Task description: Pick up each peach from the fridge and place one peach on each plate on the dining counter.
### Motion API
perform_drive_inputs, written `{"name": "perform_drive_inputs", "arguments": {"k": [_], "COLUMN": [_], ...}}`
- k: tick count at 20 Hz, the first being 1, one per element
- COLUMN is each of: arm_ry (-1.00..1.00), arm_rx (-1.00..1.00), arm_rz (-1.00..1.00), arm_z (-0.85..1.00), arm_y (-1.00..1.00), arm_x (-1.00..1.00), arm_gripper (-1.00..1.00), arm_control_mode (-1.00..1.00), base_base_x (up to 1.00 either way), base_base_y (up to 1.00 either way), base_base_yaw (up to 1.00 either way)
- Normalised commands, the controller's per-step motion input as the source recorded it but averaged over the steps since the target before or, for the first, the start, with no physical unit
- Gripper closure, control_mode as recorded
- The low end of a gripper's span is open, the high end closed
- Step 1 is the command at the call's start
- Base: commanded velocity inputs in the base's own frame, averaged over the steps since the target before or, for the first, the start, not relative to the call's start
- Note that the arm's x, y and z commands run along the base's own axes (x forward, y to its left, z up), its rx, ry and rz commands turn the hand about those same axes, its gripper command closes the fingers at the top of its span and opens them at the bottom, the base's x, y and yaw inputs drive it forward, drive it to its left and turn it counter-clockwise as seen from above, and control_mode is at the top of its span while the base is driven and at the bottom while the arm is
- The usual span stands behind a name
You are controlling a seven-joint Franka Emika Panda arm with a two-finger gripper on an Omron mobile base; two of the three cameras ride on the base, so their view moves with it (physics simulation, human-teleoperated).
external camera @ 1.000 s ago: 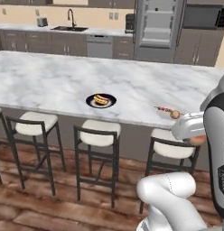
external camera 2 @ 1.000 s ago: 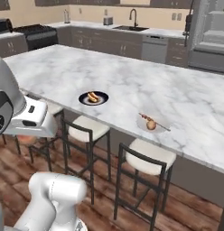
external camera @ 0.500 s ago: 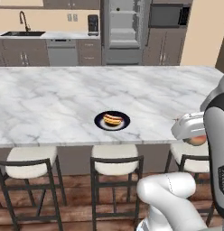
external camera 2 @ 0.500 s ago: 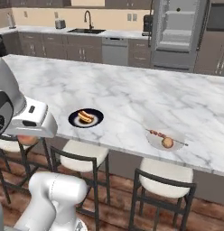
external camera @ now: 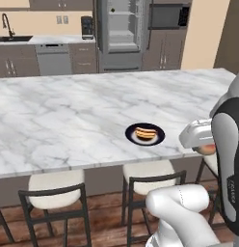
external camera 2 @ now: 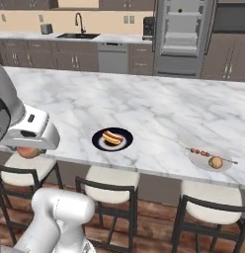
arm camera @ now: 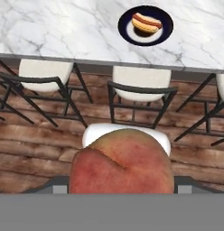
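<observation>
Fingers clamping peach [arm camera: 121,162], lower centre of hand view. Transport step running. Next: carrying it up to black plate [arm camera: 146,25], likely lowering beside hot dog [arm camera: 147,22].

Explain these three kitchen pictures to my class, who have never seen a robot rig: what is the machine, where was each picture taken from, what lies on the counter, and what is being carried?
The machine is a white robot arm on a base that can drive, in a computer-rendered kitchen. Two pictures come from cameras on that base, behind the arm to its left and right; both look over the dining counter towards the fridge, whose door stands open. The third comes from a camera on the robot's hand, looking along its gripper.

On the marble top lies a black plate with what looks like a hot dog on it. Further right lies a pale plate with a small round fruit, probably a peach, and a skewer.

The gripper holds a reddish peach, higher than the stools, short of the counter.
</observation>
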Motion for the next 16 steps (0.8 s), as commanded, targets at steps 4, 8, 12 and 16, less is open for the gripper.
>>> {"name": "perform_drive_inputs", "arguments": {"k": [4, 8, 12, 16], "arm_ry": [0.0, 0.0, 0.0, 0.0], "arm_rx": [0.0, 0.0, 0.0, 0.0], "arm_rz": [0.0, 0.0, 0.0, 0.0], "arm_z": [0.0, 0.0, 0.0, 0.0], "arm_y": [0.0, 0.0, 0.0, 0.0], "arm_x": [0.0, 0.0, 0.0, 0.0], "arm_gripper": [1.0, 1.0, 1.0, 1.0], "arm_control_mode": [1.0, 1.0, 1.0, 1.0], "base_base_x": [0.55, 0.56, 0.73, 0.65], "base_base_y": [0.03, -0.18, 0.0, 0.09], "base_base_yaw": [0.0, -0.12, -0.28, -0.27]}}
